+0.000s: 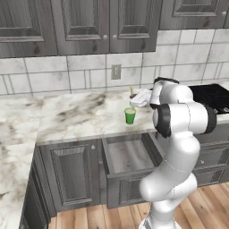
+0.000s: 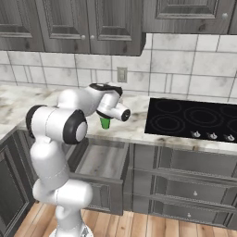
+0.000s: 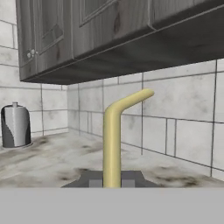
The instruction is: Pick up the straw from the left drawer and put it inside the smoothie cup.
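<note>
The end effector (image 3: 112, 181) is closed tight on the straw (image 3: 113, 144), just above the green smoothie cup (image 1: 130, 116) on the worktop (image 1: 76, 116). The left drawer (image 1: 129, 156) is open below. No writing can be read.

You get flat, even rendered light, no glare or hard shadows; dim under the upper cabinets (image 3: 131, 48); all views slightly soft, low-res.

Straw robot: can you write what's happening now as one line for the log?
gripper: shut on straw | position: above smoothie cup | left drawer: open | straw: not yet in cup
</note>
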You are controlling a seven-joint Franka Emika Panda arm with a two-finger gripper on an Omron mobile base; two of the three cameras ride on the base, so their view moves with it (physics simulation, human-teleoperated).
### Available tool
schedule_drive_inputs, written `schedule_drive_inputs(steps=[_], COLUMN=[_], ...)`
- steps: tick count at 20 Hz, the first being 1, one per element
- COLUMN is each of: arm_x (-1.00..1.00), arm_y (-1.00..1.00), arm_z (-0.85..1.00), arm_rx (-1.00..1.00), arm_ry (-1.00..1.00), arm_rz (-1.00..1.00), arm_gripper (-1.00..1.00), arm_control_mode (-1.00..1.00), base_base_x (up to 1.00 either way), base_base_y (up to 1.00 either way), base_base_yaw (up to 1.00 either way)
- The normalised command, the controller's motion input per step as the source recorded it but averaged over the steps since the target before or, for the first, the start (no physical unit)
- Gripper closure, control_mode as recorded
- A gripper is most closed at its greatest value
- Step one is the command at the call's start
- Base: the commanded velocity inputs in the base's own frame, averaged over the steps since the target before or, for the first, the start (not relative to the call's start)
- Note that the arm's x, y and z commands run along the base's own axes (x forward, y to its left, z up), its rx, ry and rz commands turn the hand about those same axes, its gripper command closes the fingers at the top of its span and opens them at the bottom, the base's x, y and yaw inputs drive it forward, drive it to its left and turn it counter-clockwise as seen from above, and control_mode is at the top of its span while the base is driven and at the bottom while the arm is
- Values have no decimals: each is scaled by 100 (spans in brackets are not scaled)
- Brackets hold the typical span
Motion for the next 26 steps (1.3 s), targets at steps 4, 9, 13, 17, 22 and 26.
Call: schedule_drive_inputs(steps=[4,9,13,17,22,26], arm_x=[29,31,25,9,0,4], arm_y=[-7,-5,-1,0,0,0], arm_z=[-3,-5,-14,-19,-23,-20], arm_rx=[1,1,0,0,0,0], arm_ry=[0,0,0,0,0,0], arm_rz=[0,0,0,0,0,0], arm_gripper=[100,100,100,100,100,100], arm_control_mode=[-100,-100,-100,-100,-100,-100], base_base_x=[0,0,0,0,0,0], base_base_y=[0,0,0,0,0,0], base_base_yaw=[0,0,0,0,0,0])
